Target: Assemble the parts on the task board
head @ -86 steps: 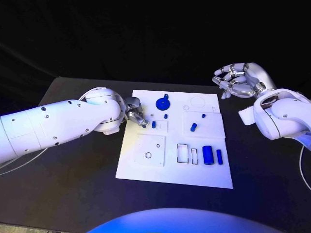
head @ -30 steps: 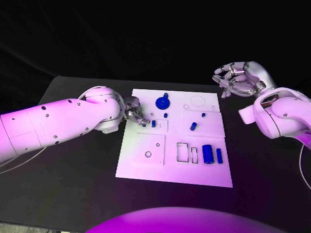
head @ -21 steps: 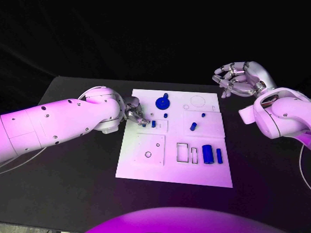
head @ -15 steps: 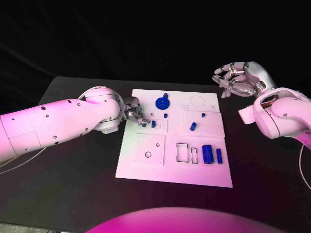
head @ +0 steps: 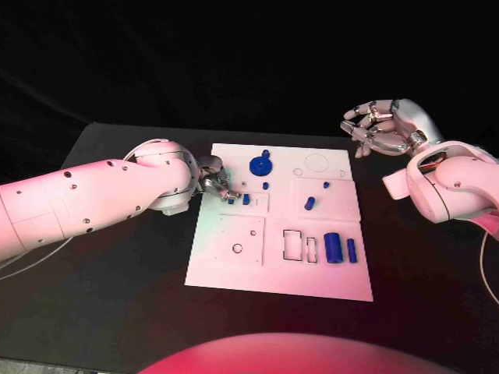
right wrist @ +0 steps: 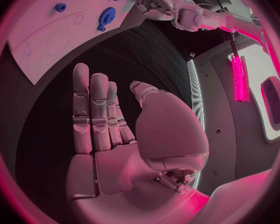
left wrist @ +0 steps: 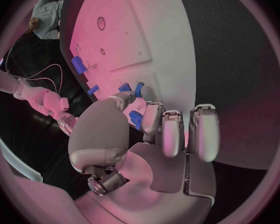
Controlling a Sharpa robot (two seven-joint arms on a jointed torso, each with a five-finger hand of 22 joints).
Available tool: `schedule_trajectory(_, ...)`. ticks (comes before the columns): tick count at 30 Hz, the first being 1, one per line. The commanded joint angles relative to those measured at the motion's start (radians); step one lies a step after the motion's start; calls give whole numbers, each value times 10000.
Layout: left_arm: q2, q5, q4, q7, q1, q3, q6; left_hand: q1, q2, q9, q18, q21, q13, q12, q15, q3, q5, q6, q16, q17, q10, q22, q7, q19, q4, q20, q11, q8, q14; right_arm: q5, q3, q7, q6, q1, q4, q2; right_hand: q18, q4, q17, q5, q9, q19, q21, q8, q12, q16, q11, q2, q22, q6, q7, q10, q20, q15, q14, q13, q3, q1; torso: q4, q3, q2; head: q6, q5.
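Observation:
The white task board [head: 234,273] lies in the middle of the black table. My left hand [head: 217,184] hovers over the board's left edge, where thumb and finger are nearly shut above a small blue part [head: 246,199] in a rectangular outline; the same part [left wrist: 135,118] shows between them in the left wrist view. A round blue part [head: 261,164] sits just beyond it. Two blue cylinders [head: 334,248] lie at the board's near right. My right hand [head: 386,128] hangs raised beyond the board's far right corner with its fingers apart, holding nothing; its palm [right wrist: 146,134] is bare.
Other small blue parts [head: 310,203] lie in the board's middle, near round and rectangular cut-outs [head: 293,244]. Bare black table [head: 115,296] runs along both sides of the board. The board [right wrist: 53,40] and my left hand [right wrist: 154,2] also appear in the right wrist view.

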Motion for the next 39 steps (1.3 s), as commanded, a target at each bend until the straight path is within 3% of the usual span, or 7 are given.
schedule_trajectory(1, -4, -10, 7, -12, -14, -12, 69, -153, 43, 11, -111, 18, -9, 29, -50, -90, -90, 56, 36, 2629, -31, 1207, 11, 379, -10, -41, -37, -71, 1058, -37, 2, 107, 49, -2, 0, 6, 194, 15, 16, 29, -12, 80, -54, 49, 63, -46, 8, 7, -15, -73, -9, -6, -16, -2, 40, -13, -62, -87, 6, 0, 0, -6, 0)
schedule_trajectory(12, -28, 267, 33, 30, -16, -2, -262, -552, 185, 64, -112, 16, -70, -28, -40, -394, -736, 12, 36, 2629, -79, 1218, 21, 383, -7, -31, -25, -106, 1058, -23, 2, 130, 42, -4, -15, 29, 194, 18, 25, 9, -14, 86, -62, 52, 69, -57, 8, 3, -23, -75, -10, -7, -16, -2, 45, -17, -75, -110, 0, -2, 3, 3, -4)
schedule_trajectory(26, -163, 738, 193, 195, -19, 121, -1040, -616, 212, 72, -81, -67, -395, -310, -18, -501, -828, -125, 36, 2629, -258, 1089, 63, 316, -22, -23, 9, -180, 1058, -6, 2, 155, 19, -9, -31, 39, 194, 18, 25, 9, -14, 86, -62, 52, 69, -57, 8, 3, -23, -75, -10, -7, -16, -2, 45, -17, -75, -110, 0, -8, -2, 18, -14)
schedule_trajectory(28, -217, 992, 233, 370, -19, 181, -1377, -376, 125, 62, 91, -556, -1389, -1207, 90, -599, -763, -497, -129, 2310, -858, 347, 221, -72, -25, 45, 147, -363, 957, 5, 2, 162, 5, -13, -39, 45, 194, 18, 25, 9, -14, 86, -62, 52, 69, -57, 8, 3, -23, -75, -10, -7, -16, -2, 45, -17, -75, -110, -2, -10, -4, 27, -19)
schedule_trajectory(30, -270, 1218, 251, 622, -17, 237, -1705, -294, 140, 64, 145, -726, -1643, -1429, 147, -663, -737, -652, -215, 2160, -1029, 112, 297, -192, -17, 85, 217, -436, 910, 15, 2, 167, -3, -16, -47, 51, 194, 18, 25, 9, -14, 86, -62, 52, 69, -57, 8, 3, -23, -75, -10, -7, -16, -2, 45, -17, -75, -110, -1, -9, -8, 51, -32)
schedule_trajectory(34, -357, 2040, 203, 1706, -5, 307, -2545, 13, 226, -88, 607, -2415, -4545, -4094, 545, -851, -671, -1683, -1164, 732, -3138, -2095, 788, -1327, -17, 361, 682, -896, 397, 30, 2, 173, -18, -23, -61, 58, 193, 19, 36, 2, -17, 92, -72, 54, 75, -69, 9, 11, -33, -79, -10, -10, -16, -2, 48, -21, -82, -134, 13, -3, -16, 104, -62)
schedule_trajectory(39, -296, 2604, 92, 3026, 7, 332, -3889, 997, 170, -546, 1220, -5400, -5070, -4656, 1122, -742, -685, -3037, -3193, -1932, -4619, -5493, 1493, -3223, -33, 897, 1336, -1380, -1132, 55, 1, 206, -123, -30, -86, 54, 192, -8, 50, 16, -23, 93, -92, 56, 72, -98, 8, 26, -50, -90, -9, -44, -15, 0, 37, -33, -67, -102, 21, -10, -11, 222, -105)
